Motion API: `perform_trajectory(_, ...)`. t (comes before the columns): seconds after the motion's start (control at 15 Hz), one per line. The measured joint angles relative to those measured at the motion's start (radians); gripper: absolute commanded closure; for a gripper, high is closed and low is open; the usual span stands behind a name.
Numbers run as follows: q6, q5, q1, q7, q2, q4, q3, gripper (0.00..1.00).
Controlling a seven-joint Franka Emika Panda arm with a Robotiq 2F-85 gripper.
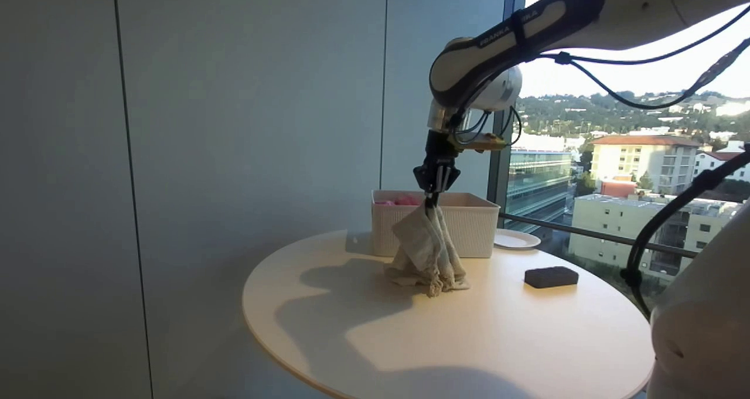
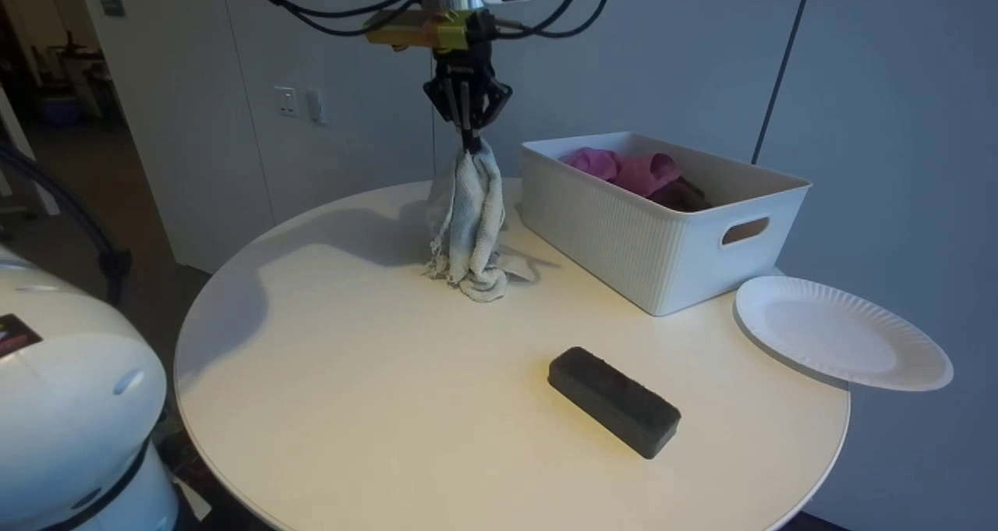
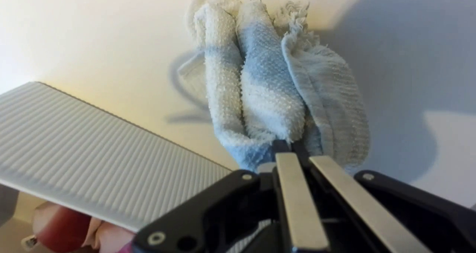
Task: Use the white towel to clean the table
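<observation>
The gripper (image 3: 290,148) points downward over the bench (image 2: 390,375), its jaws closed on the upper part of the white towel (image 2: 472,211), fabric held between them. The towel hangs in folds; its lower end, with a fringed edge, rests bunched on the bench, just beside the bin (image 2: 600,227). In the wrist view, a strip of bench shows between the towel and the ribbed wall of the bin. The bin stands upright and contains pink items (image 2: 645,174), nature not determinable. A plate (image 2: 826,332) lies near one end of the bin and projects past the bench edge. A dark block (image 2: 616,402) lies on the bench, well apart from the towel. Shadow (image 1: 345,305) falls across part of the bench in the wrist view and in both exterior views.
</observation>
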Motion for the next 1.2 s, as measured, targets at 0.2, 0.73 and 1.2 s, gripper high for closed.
perform_trajectory(0.2,-0.030,0.036,0.000,-0.051,0.105,0.062,-0.017,0.56)
perform_trajectory(0.73,-0.158,0.050,0.000,-0.090,0.122,0.206,-0.010,0.56)
perform_trajectory(1.2,-0.140,0.051,-0.001,-0.091,0.175,0.171,-0.013,0.00)
